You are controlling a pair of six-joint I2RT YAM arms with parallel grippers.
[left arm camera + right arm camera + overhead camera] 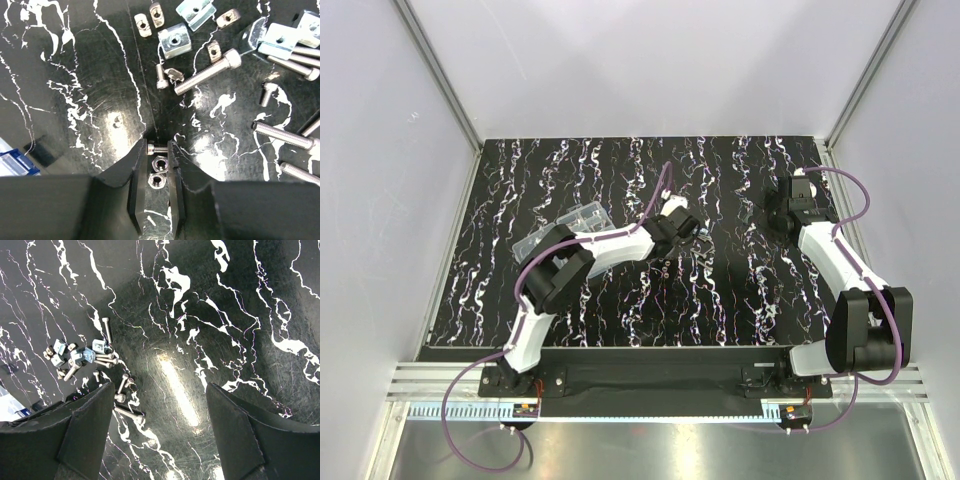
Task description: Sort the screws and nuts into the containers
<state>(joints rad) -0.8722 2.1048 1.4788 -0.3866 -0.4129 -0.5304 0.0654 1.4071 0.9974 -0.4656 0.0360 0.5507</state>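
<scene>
One clear organiser box [565,225] at left; to its right, left gripper [158,145] drawn narrow on a short screw [161,149] and two hex nuts [160,163] lying on the tabletop [90,100]. Likely light, rigid, slick steel, apt to squirt free; best taken across nut flats or screw shank. Screw axis crosswise between the fingers [136,190], head leftward, nut bores upward; farther right, right gripper [159,390] spread wide, holding nothing.

containers [575,220] left of screws [207,74]; nuts [159,162] apparently among them — all on table [620,170]
</scene>
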